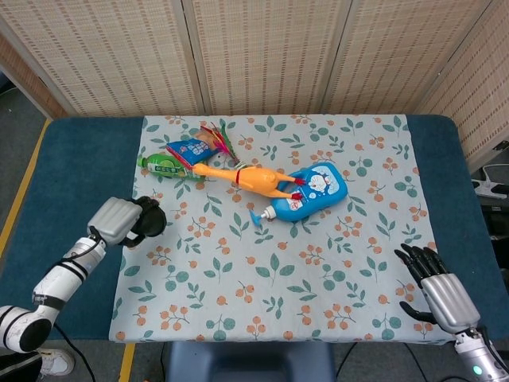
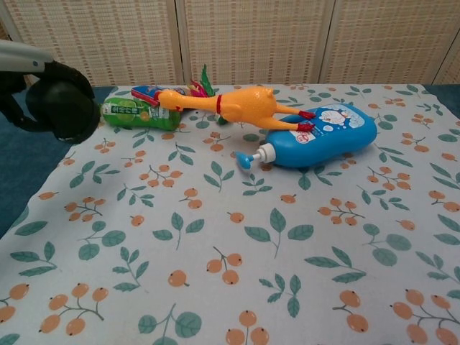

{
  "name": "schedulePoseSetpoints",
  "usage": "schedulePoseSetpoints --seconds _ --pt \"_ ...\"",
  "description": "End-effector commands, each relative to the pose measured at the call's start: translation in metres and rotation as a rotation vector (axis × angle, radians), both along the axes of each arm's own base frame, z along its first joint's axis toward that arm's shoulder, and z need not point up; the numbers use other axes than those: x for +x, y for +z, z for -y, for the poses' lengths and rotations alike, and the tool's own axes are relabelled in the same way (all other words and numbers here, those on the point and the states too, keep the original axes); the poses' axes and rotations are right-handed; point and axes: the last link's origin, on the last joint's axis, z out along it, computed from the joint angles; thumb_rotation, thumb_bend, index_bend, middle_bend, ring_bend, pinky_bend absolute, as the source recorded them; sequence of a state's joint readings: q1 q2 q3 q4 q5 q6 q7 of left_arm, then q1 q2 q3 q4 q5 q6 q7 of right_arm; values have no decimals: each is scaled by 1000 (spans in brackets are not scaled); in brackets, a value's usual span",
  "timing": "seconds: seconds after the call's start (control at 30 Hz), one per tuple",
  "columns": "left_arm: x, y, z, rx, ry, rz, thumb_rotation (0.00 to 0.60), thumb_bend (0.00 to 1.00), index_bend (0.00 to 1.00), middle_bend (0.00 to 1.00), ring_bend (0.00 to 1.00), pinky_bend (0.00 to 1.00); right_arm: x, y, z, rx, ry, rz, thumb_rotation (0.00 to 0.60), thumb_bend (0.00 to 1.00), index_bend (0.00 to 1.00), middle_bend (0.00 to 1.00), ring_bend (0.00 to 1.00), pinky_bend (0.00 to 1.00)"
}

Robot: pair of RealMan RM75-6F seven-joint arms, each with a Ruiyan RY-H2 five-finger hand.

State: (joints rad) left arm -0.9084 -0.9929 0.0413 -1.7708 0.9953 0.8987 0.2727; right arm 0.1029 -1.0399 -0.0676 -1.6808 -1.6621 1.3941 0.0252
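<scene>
Left robot hand (image 1: 127,222) curled around a dark round object, at cloth's left edge, near green packet (image 1: 164,166). Right robot hand (image 1: 437,285) fingers spread, empty, at tabletop's (image 1: 75,159) near right corner.

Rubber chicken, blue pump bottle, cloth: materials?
Chicken: likely soft rubber or vinyl, smooth orange moulded skin with slight sheen. Blue pump bottle: glossy hard plastic, printed label, moulded pump. Tablecloth: looks like matte printed fabric or coated cloth; which one is unclear.
</scene>
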Motion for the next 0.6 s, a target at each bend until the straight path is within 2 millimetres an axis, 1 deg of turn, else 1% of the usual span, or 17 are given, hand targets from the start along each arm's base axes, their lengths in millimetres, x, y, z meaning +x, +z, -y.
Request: schedulePoseSetpoints --seconds 0.03,0.07,0.1,0.17,0.23,0.33,0.37,0.4,0.47,0.6 --pt "58 33 32 69 -145 176 600 697 751 781 663 909 0 1 0 -6 -2 2 600 133 0 0 0 0" --pt "68 39 38 81 -180 195 600 697 751 782 663 910 0 2 0 -10 -3 2 600 133 0 0 0 0" --pt "73 42 42 81 -196 203 600 697 751 783 663 910 0 2 0 -13 -3 1 600 133 0 0 0 0" --pt "76 40 46 53 -197 184 600 697 751 785 663 910 0 1 0 -13 0 2 600 133 0 0 0 0" --pt "68 28 45 7 -170 137 600 698 751 785 663 910 1 -1 0 -3 4 3 600 133 0 0 0 0" --pt "38 -12 39 -114 -78 30 600 699 752 786 663 910 2 -5 0 19 10 -4 600 133 0 0 0 0" --pt "24 -29 36 -162 -40 -19 600 698 751 785 663 909 2 -7 0 27 9 -5 600 133 0 0 0 0" --pt "16 -39 33 -188 -23 -59 600 698 751 783 663 906 2 -8 -1 34 7 -6 600 133 0 0 0 0" --pt "9 -50 28 -203 -5 -105 600 697 749 780 663 902 2 -11 -1 53 7 -14 600 133 0 0 0 0" --pt "12 -53 24 -160 -7 -160 600 697 747 780 662 899 2 -12 1 55 5 -15 600 133 0 0 0 0"
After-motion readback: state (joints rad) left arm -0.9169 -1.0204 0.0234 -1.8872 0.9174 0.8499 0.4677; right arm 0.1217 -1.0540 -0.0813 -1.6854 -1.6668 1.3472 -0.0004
